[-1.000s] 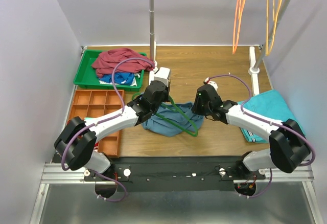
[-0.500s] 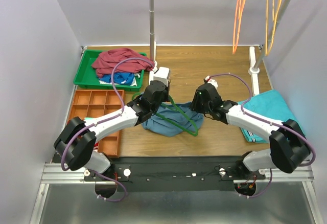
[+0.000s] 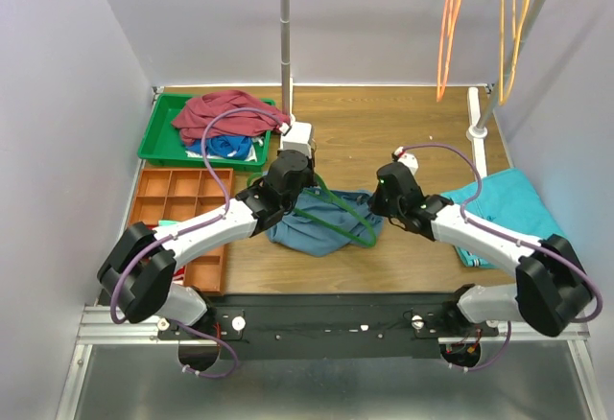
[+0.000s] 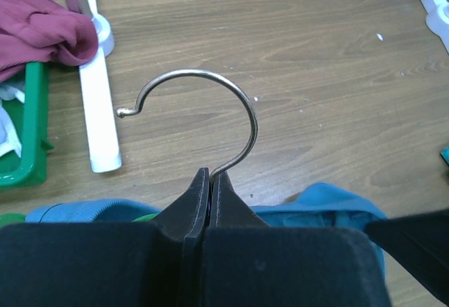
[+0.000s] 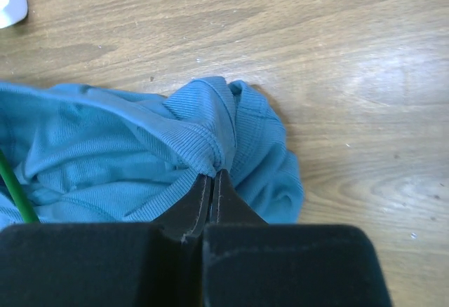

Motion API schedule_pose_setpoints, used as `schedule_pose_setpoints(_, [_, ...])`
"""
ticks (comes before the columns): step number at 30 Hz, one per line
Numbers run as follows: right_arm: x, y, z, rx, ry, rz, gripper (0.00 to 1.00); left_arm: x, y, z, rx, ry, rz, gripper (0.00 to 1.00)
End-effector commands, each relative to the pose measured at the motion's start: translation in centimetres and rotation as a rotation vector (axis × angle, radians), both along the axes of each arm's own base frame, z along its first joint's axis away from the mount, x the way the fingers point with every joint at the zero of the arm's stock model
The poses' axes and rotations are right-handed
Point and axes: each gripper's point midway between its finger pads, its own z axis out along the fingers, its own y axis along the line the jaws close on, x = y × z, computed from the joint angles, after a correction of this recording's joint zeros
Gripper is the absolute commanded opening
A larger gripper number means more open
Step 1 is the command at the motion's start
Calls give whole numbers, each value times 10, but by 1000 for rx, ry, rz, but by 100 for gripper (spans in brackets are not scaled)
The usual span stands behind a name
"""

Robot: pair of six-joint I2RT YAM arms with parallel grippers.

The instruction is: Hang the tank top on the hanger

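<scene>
The slate-blue tank top [image 3: 317, 230] lies bunched on the wooden table between the two arms. The dark-green hanger [image 3: 343, 221] lies across it, its triangle partly inside the fabric. My left gripper [image 3: 288, 178] is shut on the stem of the hanger's metal hook [image 4: 210, 83], seen closely in the left wrist view [image 4: 210, 175]. My right gripper [image 3: 382, 199] is shut on a ribbed edge of the tank top [image 5: 140, 153] at its right end, jaws pinching the fabric [image 5: 214, 175]. A bit of the green hanger [image 5: 14, 196] shows at the left of the right wrist view.
A green tray [image 3: 158, 142] with a maroon garment [image 3: 225, 111] stands at the back left, an orange compartment tray [image 3: 177, 199] in front of it. A folded teal cloth [image 3: 508, 204] lies at the right. A rack pole [image 3: 285, 36] and white base [image 4: 98, 111] stand behind. Orange [image 3: 447, 27] and yellow [image 3: 513, 27] hangers hang at the back right.
My right gripper has closed on the tank top's right end. My left gripper has risen slightly with the hanger.
</scene>
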Motion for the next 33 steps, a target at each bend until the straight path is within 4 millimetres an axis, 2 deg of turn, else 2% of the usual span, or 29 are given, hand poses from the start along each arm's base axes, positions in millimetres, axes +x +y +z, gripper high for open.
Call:
schedule_pose_setpoints(1, [-12, -20, 2, -16, -13, -57, 1, 15, 11, 29, -76, -62, 134, 0])
schedule_pose_setpoints(3, [-18, -24, -1, -16, -2, -59, 1, 21, 17, 30, -71, -59, 196, 0])
schedule_pose_setpoints(11, [-35, -35, 14, 3, -14, -62, 1, 38, 19, 23, -63, -58, 281, 0])
schedule_pose_setpoints(19, [-41, -45, 31, -9, -34, -76, 1, 47, 25, 12, -56, -56, 335, 0])
schedule_pose_setpoints(26, [-51, -46, 30, 5, -16, -59, 1, 56, 30, 8, -60, -48, 384, 0])
schedule_pose_setpoints(33, [-50, -47, 35, 3, -19, -69, 1, 59, 38, 3, -30, -57, 421, 0])
